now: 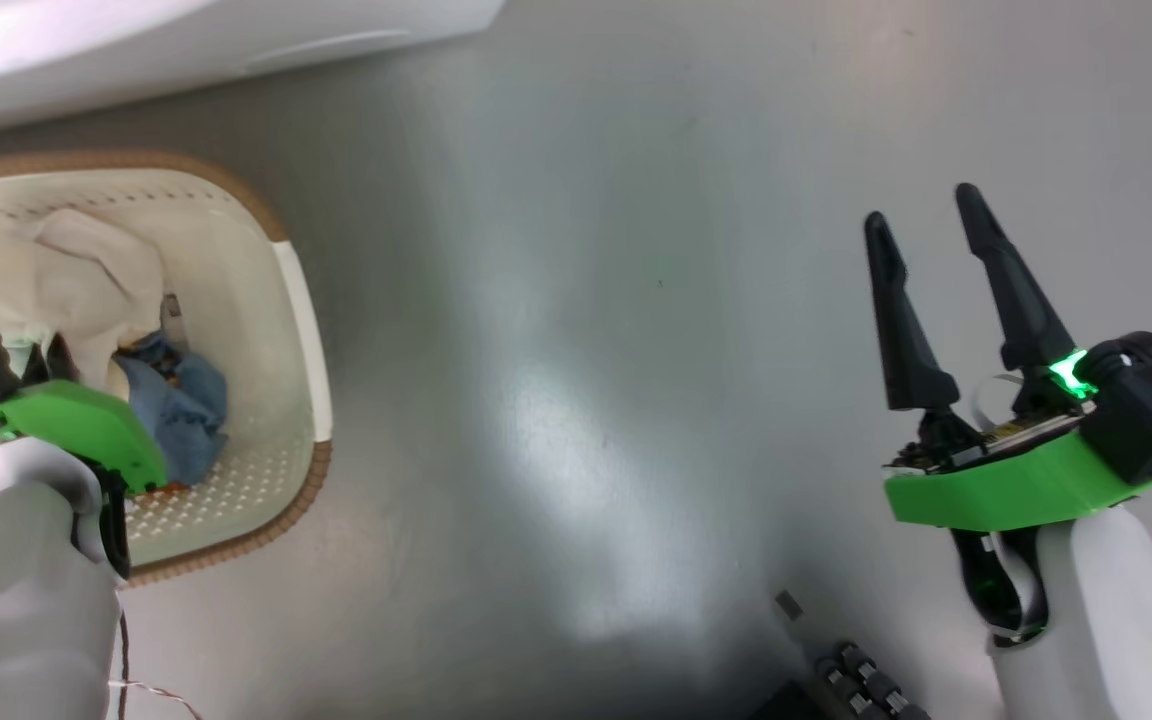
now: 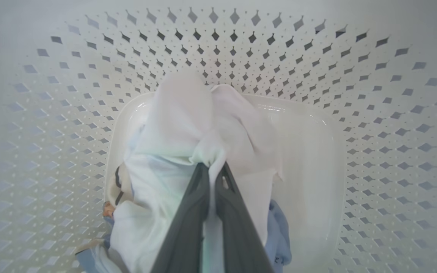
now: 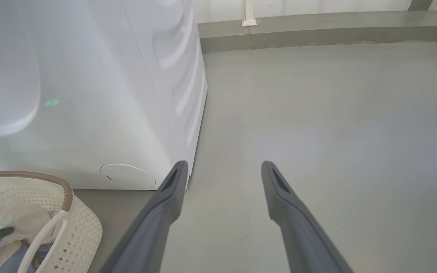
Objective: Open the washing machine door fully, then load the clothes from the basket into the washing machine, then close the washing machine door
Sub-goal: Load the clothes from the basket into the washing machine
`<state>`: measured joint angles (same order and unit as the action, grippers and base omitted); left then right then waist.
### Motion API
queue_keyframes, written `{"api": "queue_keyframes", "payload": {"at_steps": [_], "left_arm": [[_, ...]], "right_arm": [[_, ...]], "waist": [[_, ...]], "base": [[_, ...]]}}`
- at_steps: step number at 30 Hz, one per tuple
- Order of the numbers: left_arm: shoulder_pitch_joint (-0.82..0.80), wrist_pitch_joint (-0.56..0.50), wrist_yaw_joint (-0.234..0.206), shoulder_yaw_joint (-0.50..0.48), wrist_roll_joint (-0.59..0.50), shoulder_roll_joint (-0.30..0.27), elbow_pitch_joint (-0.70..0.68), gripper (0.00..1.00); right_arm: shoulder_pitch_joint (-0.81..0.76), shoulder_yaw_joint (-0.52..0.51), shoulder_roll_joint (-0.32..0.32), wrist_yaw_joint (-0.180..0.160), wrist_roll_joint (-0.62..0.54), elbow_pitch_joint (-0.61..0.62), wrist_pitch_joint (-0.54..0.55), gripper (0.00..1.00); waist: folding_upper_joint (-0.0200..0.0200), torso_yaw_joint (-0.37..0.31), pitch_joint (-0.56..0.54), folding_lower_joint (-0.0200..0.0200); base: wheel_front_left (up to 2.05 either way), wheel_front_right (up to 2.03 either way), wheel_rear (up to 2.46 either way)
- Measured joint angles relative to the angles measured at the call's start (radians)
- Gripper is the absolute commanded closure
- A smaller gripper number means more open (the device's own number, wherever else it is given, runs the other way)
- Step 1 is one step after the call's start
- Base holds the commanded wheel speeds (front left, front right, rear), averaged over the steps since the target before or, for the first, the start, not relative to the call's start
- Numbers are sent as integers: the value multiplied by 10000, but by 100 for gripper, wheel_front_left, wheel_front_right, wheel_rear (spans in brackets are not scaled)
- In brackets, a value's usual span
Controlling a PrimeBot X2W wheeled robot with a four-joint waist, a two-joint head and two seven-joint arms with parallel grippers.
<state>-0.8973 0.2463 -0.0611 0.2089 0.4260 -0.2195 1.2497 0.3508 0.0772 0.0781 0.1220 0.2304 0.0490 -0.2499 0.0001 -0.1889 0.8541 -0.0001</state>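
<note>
basket [image 2: 374, 113]: smooth cream plastic, perforated walls, glossy solid bottom
basket rim [image 1: 261, 215]: brown, woven-look texture
white cloth [image 2: 188, 125]: soft matt fabric, creased
blue fabric [image 1: 186, 410]: matt cloth, crumpled
washing machine [image 3: 89, 113]: smooth white panels, slight gloss
floor [image 3: 317, 113]: smooth grey, dull sheen
right gripper [image 1: 920, 204]: matt dark plastic fingers, green plastic mount [image 1: 996, 490]

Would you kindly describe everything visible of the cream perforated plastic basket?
The cream-white perforated plastic basket is a rounded rectangle with diamond-shaped holes, a brown woven-look rim and a white side handle. It stands upright on the grey floor near the white washing machine, holding a white cloth and blue fabric; the left gripper inside is shut on that cloth.
</note>
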Motion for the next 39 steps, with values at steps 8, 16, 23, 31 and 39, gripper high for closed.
{"api": "queue_keyframes", "payload": {"at_steps": [8, 16, 23, 31, 39], "left_arm": [[1047, 33, -339, -190, -299, 21, -2311, 100], [2487, 36, -591, -570, -825, 407, -4671, 100], [3538, 59, -612, -1011, -1354, 568, -6560, 100], [4580, 61, -575, -1244, -1804, 825, -8512, 100], [5953, 59, -399, -1220, -2144, 943, -9944, 100]], "right_arm": [[-297, -309, 270, 0, -102, -10, 0, 0], [-687, -510, 476, 0, -196, -65, 0, 0], [-1054, -548, 500, 0, -443, -169, 0, 0], [-1382, -587, 531, 0, -474, -309, 0, 0], [-1933, -566, 548, 0, -476, -633, 0, 0]], "waist": [[0, 363, -637, 0], [0, 715, -1426, 0], [0, 961, -2203, 0], [0, 1239, -3132, 0], [0, 1508, -4309, 0]], "base": [[0, 0, 0], [0, 0, 0], [0, 0, 0], [0, 0, 0], [0, 0, 0]]}}
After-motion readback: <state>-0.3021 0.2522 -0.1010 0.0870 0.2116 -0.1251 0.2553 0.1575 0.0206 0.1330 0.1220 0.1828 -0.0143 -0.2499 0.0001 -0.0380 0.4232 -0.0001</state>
